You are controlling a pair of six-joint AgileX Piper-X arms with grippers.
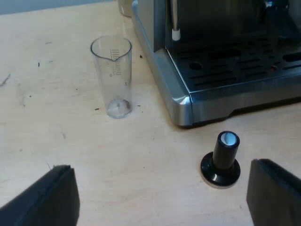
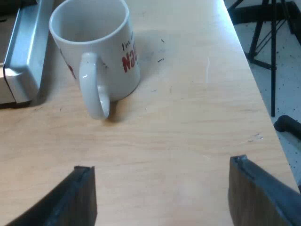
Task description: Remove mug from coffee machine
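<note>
Mug (image 2: 94, 52): white w/ red lettering, upright on the table (image 2: 188, 122), off the espresso machine (image 2: 23, 52) & just beside its corner, handle turned toward the right claw (image 2: 164, 197). Inner wall looks clean & dry as far as it shows; bottom is out of sight, so can't confirm it's empty. Lettering wraps round the side, a few chars visible, rest unreadable

Measuring glass (image 1: 111, 77): clear, upright on the table nr the machine's front corner, apart from it. Graduation marks on the wall, no liquid level visible. Faint smudge at the base, can't tell if residue or just the thick bottom

Tamper (image 1: 221, 160) w/ black knob stands base-down at the machine's front, ahead of the left claw (image 1: 160, 202)

Left claw: fingers spread wide, nothing btwn them, over bare table. Right claw: also spread wide, nothing btwn, mug ahead & untouched

Cut off / unclear: machine shows its lower front w/ drip grate (image 1: 235, 66) & a wand w/ white tip (image 1: 175, 30); upper pt is dark. Pale object (image 1: 124, 7) past the machine's corner is cropped, can't identify. Beyond the table edge, dark stand legs (image 2: 273, 47) on the floor
</note>
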